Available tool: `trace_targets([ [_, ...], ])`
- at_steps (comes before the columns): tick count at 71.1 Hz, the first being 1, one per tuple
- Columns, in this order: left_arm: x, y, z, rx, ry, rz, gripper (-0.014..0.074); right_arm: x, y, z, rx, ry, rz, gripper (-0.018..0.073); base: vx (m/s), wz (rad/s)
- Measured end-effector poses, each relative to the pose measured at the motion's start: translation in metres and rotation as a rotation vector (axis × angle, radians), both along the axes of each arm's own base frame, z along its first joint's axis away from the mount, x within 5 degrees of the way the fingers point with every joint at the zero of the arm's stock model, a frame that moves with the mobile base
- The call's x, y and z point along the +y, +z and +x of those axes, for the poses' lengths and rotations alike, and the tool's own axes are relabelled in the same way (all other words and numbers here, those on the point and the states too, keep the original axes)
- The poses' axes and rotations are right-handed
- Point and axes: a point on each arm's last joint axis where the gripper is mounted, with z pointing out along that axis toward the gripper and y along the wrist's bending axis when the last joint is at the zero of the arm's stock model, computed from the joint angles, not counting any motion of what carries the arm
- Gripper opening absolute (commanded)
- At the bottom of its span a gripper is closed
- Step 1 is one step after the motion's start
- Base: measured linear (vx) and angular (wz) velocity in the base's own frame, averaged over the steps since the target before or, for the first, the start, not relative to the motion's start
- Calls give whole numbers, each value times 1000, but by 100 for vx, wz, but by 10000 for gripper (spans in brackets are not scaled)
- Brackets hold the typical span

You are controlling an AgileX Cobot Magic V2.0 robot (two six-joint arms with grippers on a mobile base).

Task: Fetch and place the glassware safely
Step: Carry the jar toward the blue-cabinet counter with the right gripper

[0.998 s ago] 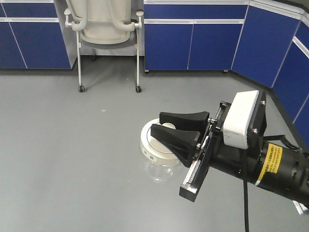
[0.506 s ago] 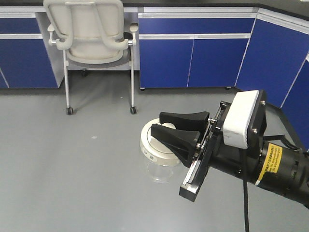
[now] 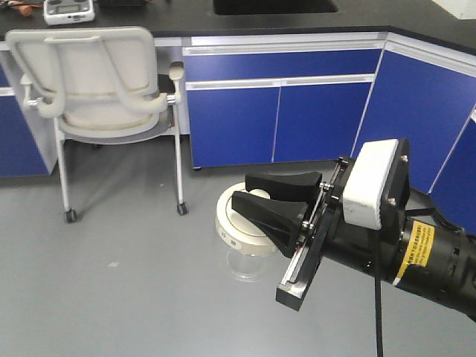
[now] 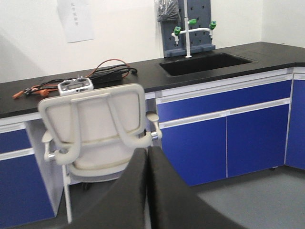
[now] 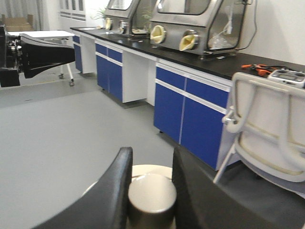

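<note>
The glassware (image 3: 239, 230) is a squat clear jar with a cream-white lid, hanging in the air above the grey floor in the front view. My right gripper (image 3: 245, 190) reaches in from the right and is shut on the lid's central knob. The right wrist view shows that knob (image 5: 151, 193) pinched between the right gripper's (image 5: 151, 157) black fingers, with the lid's rim (image 5: 148, 168) just beyond. My left gripper (image 4: 147, 155) is shut with its fingers pressed together and nothing between them. The left gripper (image 5: 47, 53) also shows at the upper left of the right wrist view.
A cream swivel chair (image 3: 97, 82) stands at the left before blue cabinets (image 3: 282, 119) under a black counter. A sink with taps (image 4: 205, 62) and a small device with cables (image 4: 75, 85) are on that counter. Glove boxes (image 5: 190, 24) stand further along the same counter.
The chair and cabinets have slid left and lower in the front view, and the countertop has come into sight. The right gripper and jar hold the same place in the frame.
</note>
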Motion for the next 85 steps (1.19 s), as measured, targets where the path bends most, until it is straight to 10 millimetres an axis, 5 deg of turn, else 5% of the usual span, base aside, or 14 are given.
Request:
trace_targets([
  [35, 0, 0, 0, 0, 0, 0, -7, 0, 0, 0, 0, 0, 0, -3, 27, -47],
  [85, 0, 0, 0, 0, 0, 0, -7, 0, 0, 0, 0, 0, 0, -3, 16, -98],
])
